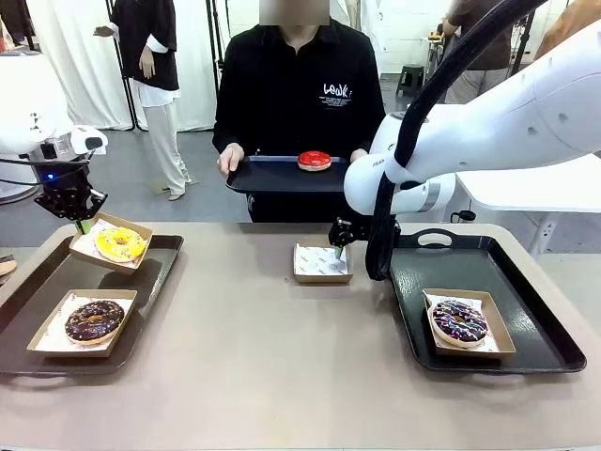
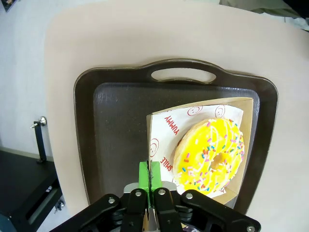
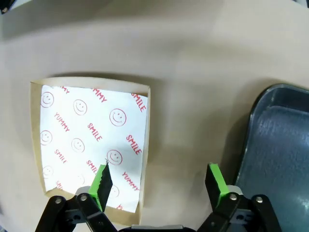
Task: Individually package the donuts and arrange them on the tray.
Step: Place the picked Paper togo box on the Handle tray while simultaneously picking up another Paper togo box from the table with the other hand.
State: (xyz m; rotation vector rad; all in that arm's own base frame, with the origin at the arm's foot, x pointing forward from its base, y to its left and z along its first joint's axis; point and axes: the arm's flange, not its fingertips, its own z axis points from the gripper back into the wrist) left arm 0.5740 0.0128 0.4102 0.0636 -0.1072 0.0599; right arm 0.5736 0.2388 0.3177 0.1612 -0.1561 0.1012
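Centrally, paper-lined box (image 1: 322, 265) just beside right tray (image 1: 535, 282).

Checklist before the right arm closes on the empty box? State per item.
1. Right gripper open: ok.
2. Its fingers straddle the empty box wall, one over the paper, one outside: ok.
3. Fingers low enough to catch the wall: cannot tell.
4. Left gripper shut on the tilted box with the yellow donut, away from the middle: ok.
5. Bare room on the right tray beside the sprinkled donut: ok.
6. Red donut boxed: not ok, it sits bare on the person's tray.
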